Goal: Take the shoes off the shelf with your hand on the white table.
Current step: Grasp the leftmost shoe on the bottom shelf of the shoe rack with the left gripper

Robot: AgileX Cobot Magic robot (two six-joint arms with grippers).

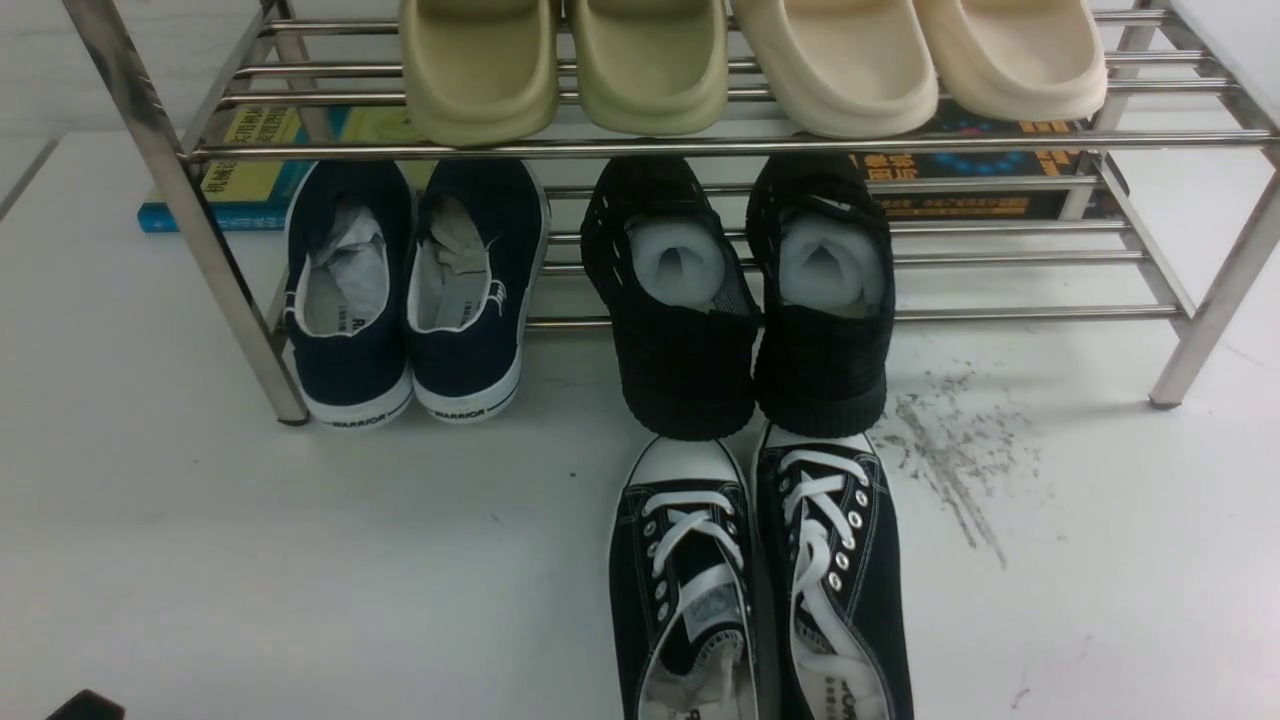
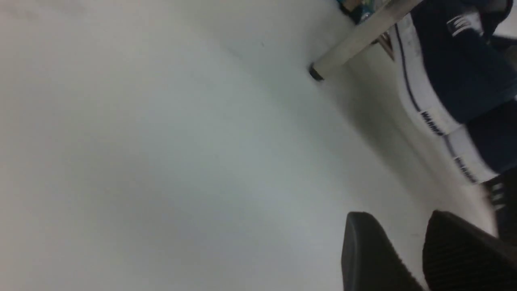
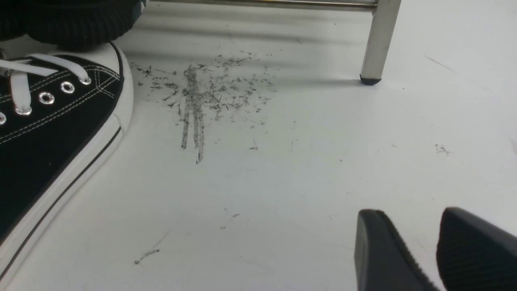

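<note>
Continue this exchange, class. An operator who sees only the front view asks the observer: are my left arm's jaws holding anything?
Observer: No. The left gripper has its jaws apart and empty, over bare white table.
Operator: How close is it to the navy shoes?
Observer: It is apart from them. The navy shoes lie beyond the jaws, untouched.
Operator: And the right arm?
Observer: The right gripper also has its jaws parted and empty, and it faces the scuff marks.
</note>
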